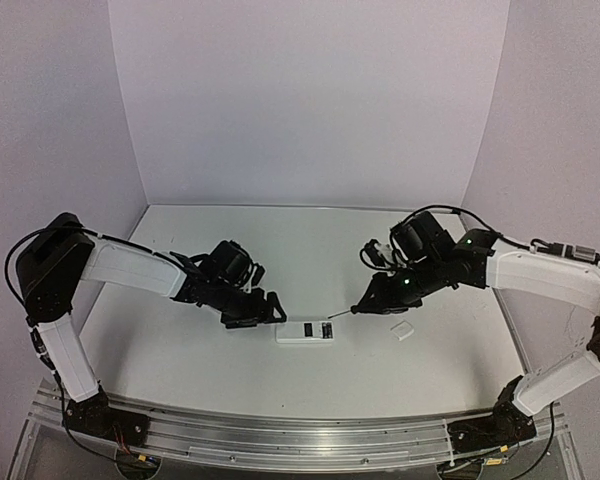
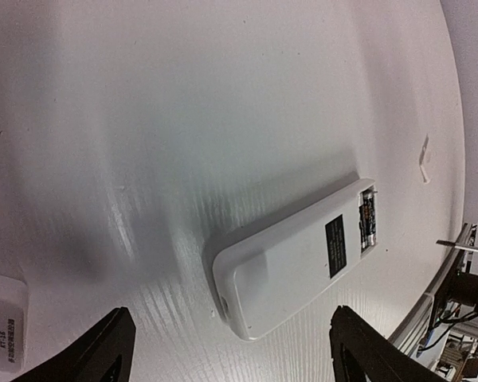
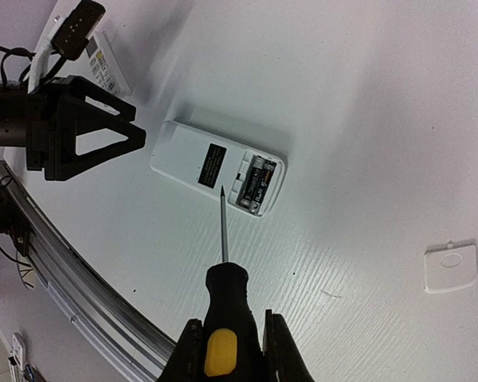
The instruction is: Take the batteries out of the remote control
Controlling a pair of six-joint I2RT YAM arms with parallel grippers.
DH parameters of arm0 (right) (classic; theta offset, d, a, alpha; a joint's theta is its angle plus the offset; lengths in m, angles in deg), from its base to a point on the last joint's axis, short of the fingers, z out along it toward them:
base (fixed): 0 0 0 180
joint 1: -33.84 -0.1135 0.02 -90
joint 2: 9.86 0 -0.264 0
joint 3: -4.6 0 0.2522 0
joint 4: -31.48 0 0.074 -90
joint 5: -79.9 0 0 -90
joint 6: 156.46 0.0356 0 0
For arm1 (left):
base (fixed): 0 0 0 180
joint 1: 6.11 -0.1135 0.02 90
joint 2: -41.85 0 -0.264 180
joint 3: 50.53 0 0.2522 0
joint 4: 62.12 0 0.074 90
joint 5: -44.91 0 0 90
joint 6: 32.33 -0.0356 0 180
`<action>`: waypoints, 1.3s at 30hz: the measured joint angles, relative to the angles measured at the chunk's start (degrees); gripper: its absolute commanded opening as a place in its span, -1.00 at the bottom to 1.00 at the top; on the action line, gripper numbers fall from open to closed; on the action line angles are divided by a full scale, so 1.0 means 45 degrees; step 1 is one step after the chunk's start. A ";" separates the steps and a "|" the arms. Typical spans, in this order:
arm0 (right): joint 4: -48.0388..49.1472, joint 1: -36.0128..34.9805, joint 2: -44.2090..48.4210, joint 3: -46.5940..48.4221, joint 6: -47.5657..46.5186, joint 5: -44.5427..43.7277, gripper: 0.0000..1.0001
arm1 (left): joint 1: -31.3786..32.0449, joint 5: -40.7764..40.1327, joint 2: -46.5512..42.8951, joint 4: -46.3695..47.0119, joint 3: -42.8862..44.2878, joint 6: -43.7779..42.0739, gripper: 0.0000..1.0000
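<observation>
Right wrist view: we see the right gripper [image 3: 233, 326] clenched on a screwdriver [image 3: 224, 282], its tip pointing to 12 o'clock at the edge of the remote control [image 3: 193, 159], which lies back-up on the table with the batteries [image 3: 259, 178] seated at its 3 o'clock end. The left gripper [image 2: 231, 314] is released.

Bright, even overhead light floods the white worktop [image 1: 180, 350], leaving soft grey shadows beside the broad white plastic remote control [image 2: 291, 270], while both wrist views bow at their edges and the left looks slightly blurred.
</observation>
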 measured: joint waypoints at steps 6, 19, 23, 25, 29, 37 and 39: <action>-0.0729 -0.0047 -0.0905 0.0852 -0.0560 -0.0019 -1.00 | 0.0385 -0.0455 0.0401 -0.0441 0.0762 -0.0011 0.49; -0.1210 -0.0176 -0.1534 0.1407 -0.1094 -0.0085 -1.00 | 0.1009 -0.1638 0.1421 -0.1400 0.1655 -0.0070 0.16; -0.1312 -0.0189 -0.1800 0.1527 -0.1123 -0.0156 -1.00 | 0.1228 -0.2048 0.1637 -0.1643 0.1971 -0.0092 0.07; -0.1353 -0.0189 -0.1929 0.1594 -0.1051 -0.0238 -1.00 | 0.1313 -0.2234 0.1720 -0.1750 0.2089 -0.0085 0.02; -0.1401 -0.0189 -0.2211 0.1799 -0.0874 -0.0311 -1.00 | 0.1428 -0.2471 0.1777 -0.1927 0.2192 -0.0074 0.00; -0.1459 -0.0236 -0.2719 0.2132 -0.0524 -0.0376 -1.00 | 0.1479 -0.2629 0.1777 -0.2088 0.2260 -0.0091 -0.02; -0.1459 -0.0242 -0.2805 0.2223 -0.0474 -0.0395 -1.00 | 0.1481 -0.2646 0.1777 -0.2088 0.2260 -0.0096 -0.02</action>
